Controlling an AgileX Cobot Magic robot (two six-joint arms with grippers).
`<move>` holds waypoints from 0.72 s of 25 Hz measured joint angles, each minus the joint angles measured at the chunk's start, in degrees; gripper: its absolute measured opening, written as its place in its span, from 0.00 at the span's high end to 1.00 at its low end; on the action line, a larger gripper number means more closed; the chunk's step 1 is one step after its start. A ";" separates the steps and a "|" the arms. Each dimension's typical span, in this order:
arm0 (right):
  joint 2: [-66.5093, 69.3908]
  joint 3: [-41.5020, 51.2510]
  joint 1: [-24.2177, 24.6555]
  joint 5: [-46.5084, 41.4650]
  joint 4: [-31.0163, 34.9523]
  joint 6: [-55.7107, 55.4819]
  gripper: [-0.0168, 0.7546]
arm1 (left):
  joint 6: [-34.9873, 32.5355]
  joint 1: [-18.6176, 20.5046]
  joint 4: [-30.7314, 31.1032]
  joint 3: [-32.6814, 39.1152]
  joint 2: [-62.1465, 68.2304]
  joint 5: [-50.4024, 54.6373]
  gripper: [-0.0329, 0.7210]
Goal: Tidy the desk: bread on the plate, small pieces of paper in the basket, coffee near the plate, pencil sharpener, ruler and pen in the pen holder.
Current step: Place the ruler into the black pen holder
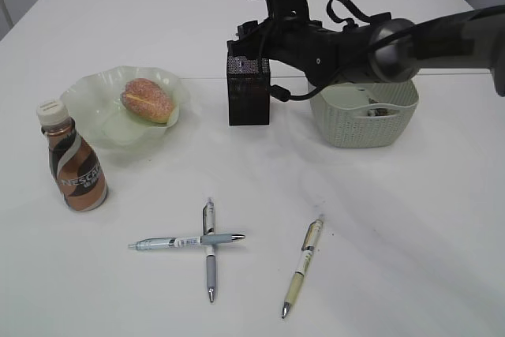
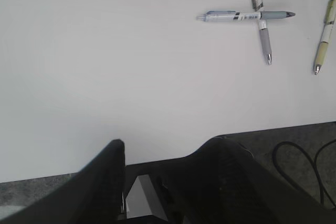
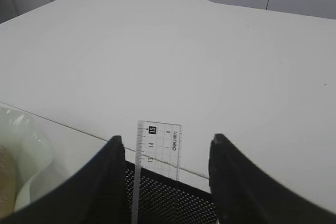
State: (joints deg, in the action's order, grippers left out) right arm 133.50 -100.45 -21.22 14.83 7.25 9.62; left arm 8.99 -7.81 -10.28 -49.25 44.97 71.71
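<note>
The clear ruler [image 3: 157, 148] stands upright in the black mesh pen holder [image 1: 248, 96], its top sticking out. My right gripper [image 3: 167, 137] hovers just over the holder [image 3: 173, 200], open. The ruler is nearer its left finger and well clear of the right one. The bread [image 1: 147, 99] lies on the green plate [image 1: 95, 88]. The coffee [image 1: 72, 166] stands in front of the plate. Three pens lie on the desk [image 1: 394, 219]: two crossed [image 1: 187, 241] [image 1: 210, 262] and a beige one [image 1: 303, 266]. My left gripper [image 2: 169, 141] is open and empty at the desk's near edge. The pencil sharpener is out of view.
The sage basket [image 1: 364, 120] stands right of the pen holder, under my right arm [image 1: 410, 45], with a small crumpled scrap [image 1: 379, 112] inside. In the left wrist view the crossed pens [image 2: 247, 16] and the beige pen [image 2: 325, 35] lie far ahead to the right.
</note>
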 joint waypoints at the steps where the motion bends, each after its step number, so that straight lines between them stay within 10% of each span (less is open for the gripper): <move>1: -0.36 0.00 0.00 -0.82 0.00 -0.42 0.49 | 0.00 0.00 0.10 0.00 0.00 0.00 0.39; 18: -20.21 0.00 -0.58 -45.36 5.79 1.36 0.48 | 0.00 0.00 0.31 0.00 0.00 -2.38 0.39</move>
State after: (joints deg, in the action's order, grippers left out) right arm 113.29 -100.45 -21.80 -30.54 13.04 10.98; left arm 8.99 -7.81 -9.96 -49.25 44.97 69.33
